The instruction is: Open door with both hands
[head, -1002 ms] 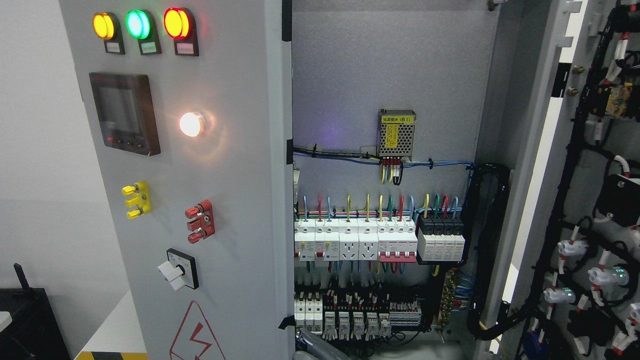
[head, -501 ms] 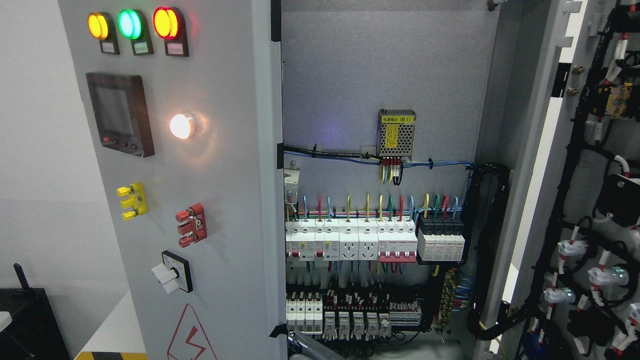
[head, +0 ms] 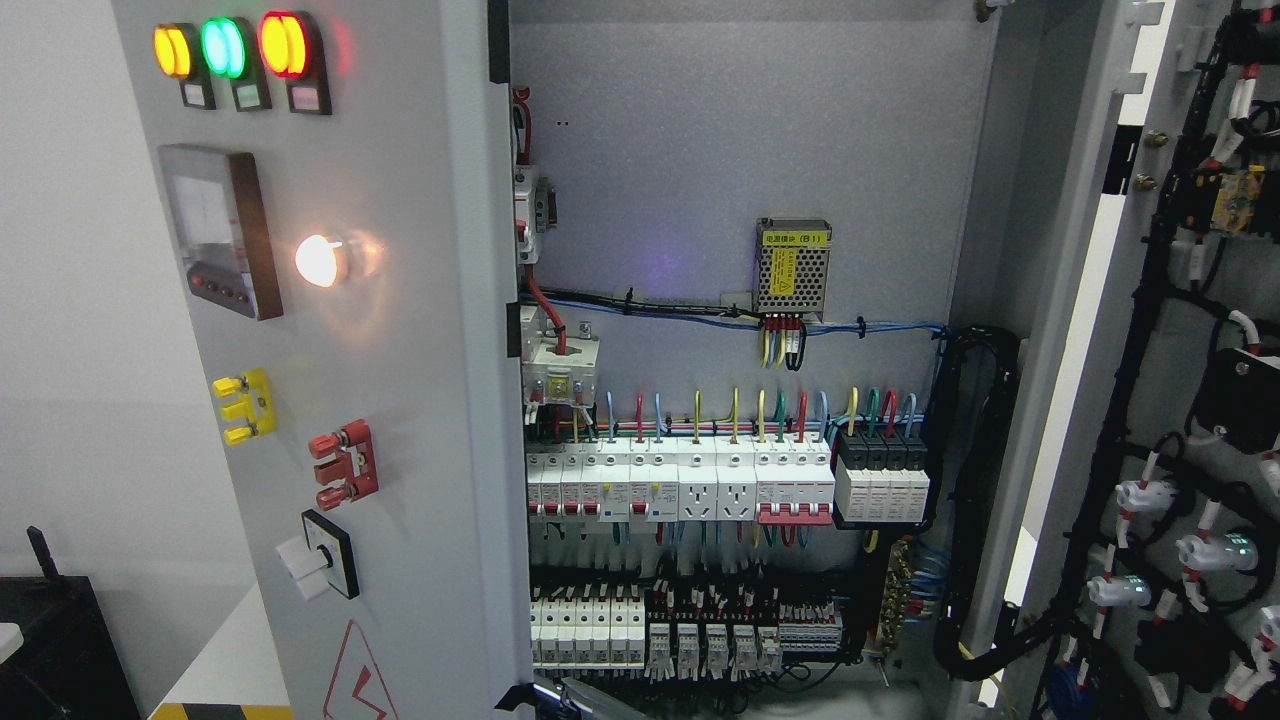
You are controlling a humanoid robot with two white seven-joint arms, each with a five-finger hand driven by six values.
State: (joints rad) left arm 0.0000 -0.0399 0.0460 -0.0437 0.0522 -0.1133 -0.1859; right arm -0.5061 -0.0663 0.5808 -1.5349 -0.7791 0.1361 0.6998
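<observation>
The grey left door (head: 400, 420) of the electrical cabinet stands part-way open, its free edge (head: 488, 300) turned toward me. It carries three lamps (head: 225, 47), a meter (head: 215, 230), a lit white lamp (head: 318, 260) and a rotary switch (head: 322, 555). The right door (head: 1100, 300) is swung wide open at the right, with its inner wiring (head: 1190, 500) showing. A grey sliver of an arm (head: 590, 697) pokes up at the bottom edge, just left of the middle, beside the left door's lower corner. Its black fingertips show at the door's edge. No other arm shows.
Inside the cabinet are a row of breakers (head: 680, 485), a small power supply (head: 792, 265) and a thick black cable bundle (head: 985, 480). A black box (head: 50, 640) and a white surface (head: 230, 650) lie at the lower left, beyond the left door.
The left door has swung further open to the left. More of the cabinet's left side now shows, with extra breakers and a red cable. The right door has not moved.
</observation>
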